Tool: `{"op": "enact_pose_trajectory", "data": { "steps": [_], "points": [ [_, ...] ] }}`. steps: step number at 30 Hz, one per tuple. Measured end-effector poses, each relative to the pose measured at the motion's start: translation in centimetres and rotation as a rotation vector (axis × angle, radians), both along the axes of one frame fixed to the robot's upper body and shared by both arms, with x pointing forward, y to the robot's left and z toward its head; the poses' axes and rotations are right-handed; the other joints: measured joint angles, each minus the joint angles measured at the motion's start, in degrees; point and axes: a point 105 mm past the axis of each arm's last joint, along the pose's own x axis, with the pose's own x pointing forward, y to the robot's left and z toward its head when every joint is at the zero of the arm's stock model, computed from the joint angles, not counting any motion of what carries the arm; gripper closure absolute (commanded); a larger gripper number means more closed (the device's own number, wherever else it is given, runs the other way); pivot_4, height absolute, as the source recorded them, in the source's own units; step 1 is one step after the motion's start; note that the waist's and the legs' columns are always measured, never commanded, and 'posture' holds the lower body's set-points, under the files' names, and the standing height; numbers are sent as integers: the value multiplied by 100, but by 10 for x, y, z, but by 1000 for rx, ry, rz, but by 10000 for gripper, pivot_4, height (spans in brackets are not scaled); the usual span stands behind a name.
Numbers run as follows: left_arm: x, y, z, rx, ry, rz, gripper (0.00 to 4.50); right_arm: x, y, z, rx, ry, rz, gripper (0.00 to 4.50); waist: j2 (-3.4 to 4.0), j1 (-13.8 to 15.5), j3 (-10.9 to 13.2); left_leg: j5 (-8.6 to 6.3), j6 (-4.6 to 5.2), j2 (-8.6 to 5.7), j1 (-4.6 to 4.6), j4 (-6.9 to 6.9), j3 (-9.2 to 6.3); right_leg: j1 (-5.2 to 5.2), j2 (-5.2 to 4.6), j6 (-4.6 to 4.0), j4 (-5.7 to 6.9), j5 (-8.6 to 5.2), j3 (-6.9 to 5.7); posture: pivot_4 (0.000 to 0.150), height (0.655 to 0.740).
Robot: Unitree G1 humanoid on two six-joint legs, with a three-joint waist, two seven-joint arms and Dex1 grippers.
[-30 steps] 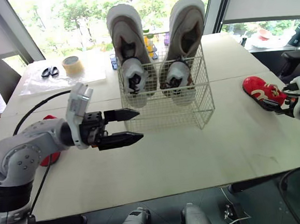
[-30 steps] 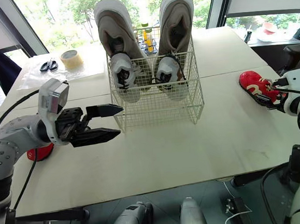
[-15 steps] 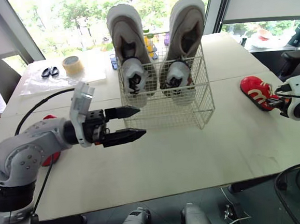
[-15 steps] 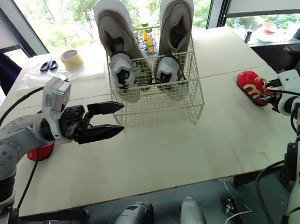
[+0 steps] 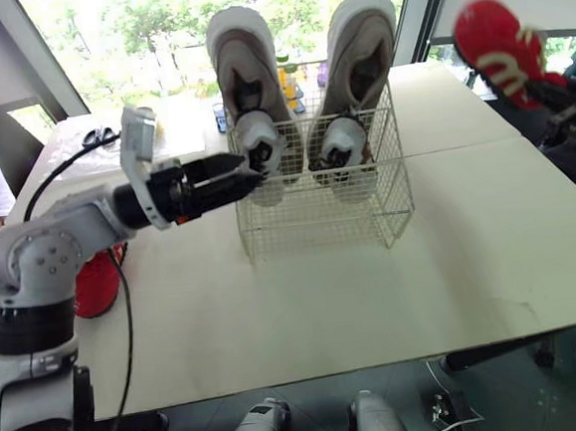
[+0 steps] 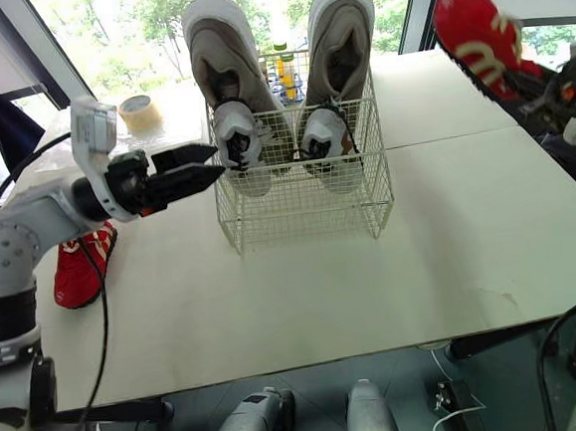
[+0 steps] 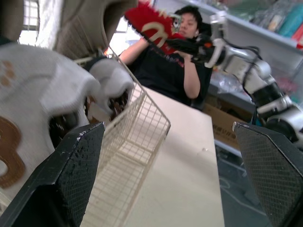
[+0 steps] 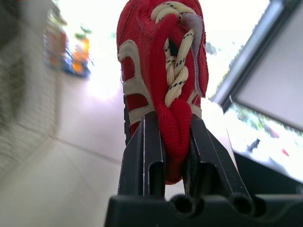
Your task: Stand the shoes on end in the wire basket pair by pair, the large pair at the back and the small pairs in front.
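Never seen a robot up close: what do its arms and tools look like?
The left arm and right arm are rounded silver-grey segments. A black cable runs along the left one, with a pale grey box at its wrist. The left tool and right tool each have two black fingers; the left's pads are textured.

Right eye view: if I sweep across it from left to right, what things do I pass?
A red shoe on the table → the left hand, open → the wire basket with two large shoes standing in it → a red shoe in the air → the right hand gripping it.
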Motion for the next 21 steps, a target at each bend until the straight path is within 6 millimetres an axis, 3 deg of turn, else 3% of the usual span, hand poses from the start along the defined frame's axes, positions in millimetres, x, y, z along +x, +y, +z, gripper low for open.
{"op": "enact_pose_trajectory", "data": {
  "steps": [2, 5, 7, 10, 13, 21],
  "points": [
    [1, -1, 5, -16, 7, -28, 0, -23, 27, 21, -33, -84, 99, 44839, -4, 32, -2, -1, 1, -1, 0, 3, 0, 5, -1, 1, -3, 0, -1, 1500, 7400],
    [8, 3, 11, -45, 56, -61, 0, -45, 69, 31, -92, -115, 239, 44839, -7, 68, 0, -2, 3, -3, 0, 8, -1, 8, -4, 1, -2, 1, -1, 1500, 7400],
    [9, 2, 20, -56, 74, -109, 0, -61, 108, 25, -221, -112, 364, 44839, -8, 67, 0, -2, 3, -3, 0, 8, -2, 7, -4, 1, -1, 1, -3, 1500, 7400],
    [7, 1, 27, -52, 93, -164, 0, -69, 138, 9, -340, -97, 475, 44839, -17, 44, -2, -3, 6, -3, 0, 9, 1, 8, -5, 2, -4, 1, -4, 1500, 7400],
    [9, 6, 29, -30, 131, -183, 0, -66, 160, -15, -504, -91, 560, 44839, -18, 19, -1, -3, 5, -3, 0, 8, 4, 0, -2, 3, 2, 1, -4, 1500, 7400],
    [11, 6, 19, -7, 214, -200, 0, -52, 173, -26, -692, -208, 613, 44839, -25, 23, 3, -2, 4, -2, 0, 8, 4, -2, -3, 3, 3, 1, -3, 1500, 7400]
  ]
}}
